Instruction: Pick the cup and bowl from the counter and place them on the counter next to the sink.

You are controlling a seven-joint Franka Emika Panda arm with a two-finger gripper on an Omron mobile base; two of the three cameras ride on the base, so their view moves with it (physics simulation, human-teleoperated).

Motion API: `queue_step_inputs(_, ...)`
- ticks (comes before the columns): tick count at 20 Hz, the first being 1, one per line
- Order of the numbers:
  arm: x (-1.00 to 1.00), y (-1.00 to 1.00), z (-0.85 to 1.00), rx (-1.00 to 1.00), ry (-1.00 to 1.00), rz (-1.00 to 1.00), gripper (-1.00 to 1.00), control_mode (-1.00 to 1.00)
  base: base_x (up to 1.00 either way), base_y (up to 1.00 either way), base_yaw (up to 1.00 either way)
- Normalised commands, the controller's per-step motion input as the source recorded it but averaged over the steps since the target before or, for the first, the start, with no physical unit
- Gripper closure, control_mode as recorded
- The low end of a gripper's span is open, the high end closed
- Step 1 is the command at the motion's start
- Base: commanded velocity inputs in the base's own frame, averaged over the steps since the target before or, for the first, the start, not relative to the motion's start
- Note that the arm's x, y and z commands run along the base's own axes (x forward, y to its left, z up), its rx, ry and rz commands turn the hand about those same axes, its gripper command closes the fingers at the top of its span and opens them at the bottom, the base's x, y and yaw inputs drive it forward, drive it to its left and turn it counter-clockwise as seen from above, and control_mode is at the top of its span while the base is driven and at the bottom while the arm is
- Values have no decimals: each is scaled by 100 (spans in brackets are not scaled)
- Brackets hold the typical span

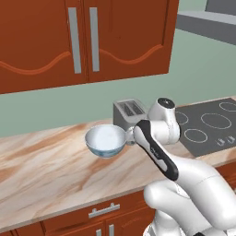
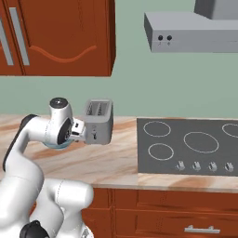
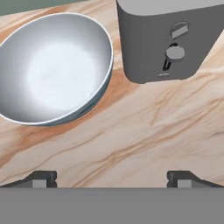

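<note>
The pale blue glassy bowl (image 1: 105,139) rests upright on the marbled counter (image 1: 46,170), just left of a grey toaster. From the hand view the bowl (image 3: 54,70) lies at the upper left, empty, over bare counter (image 3: 144,131). My gripper (image 3: 111,178) hovers above the counter in front of the bowl and toaster, open, with nothing between its fingertips (image 3: 41,178). In the right base view the arm's wrist covers most of the bowl (image 2: 56,147). The cup and the sink are out of view.
The toaster (image 1: 126,113) (image 2: 98,122) (image 3: 166,39) stands close to the right of the bowl. A dark stovetop (image 2: 190,146) lies further right, under a grey range hood (image 2: 190,32). Reddish wall cabinets (image 1: 83,37) hang above the counter.
</note>
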Motion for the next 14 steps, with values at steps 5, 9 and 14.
queue_step_inputs(5, 13, 91, -1, -3, 3, -9, -100, -100, 0, 0, 0)
queue_step_inputs(9, 12, 73, 0, -1, 5, -6, -100, -100, 0, 0, 0)
queue_step_inputs(14, 22, 62, 0, -3, 4, 0, -100, -100, 0, 0, 0)
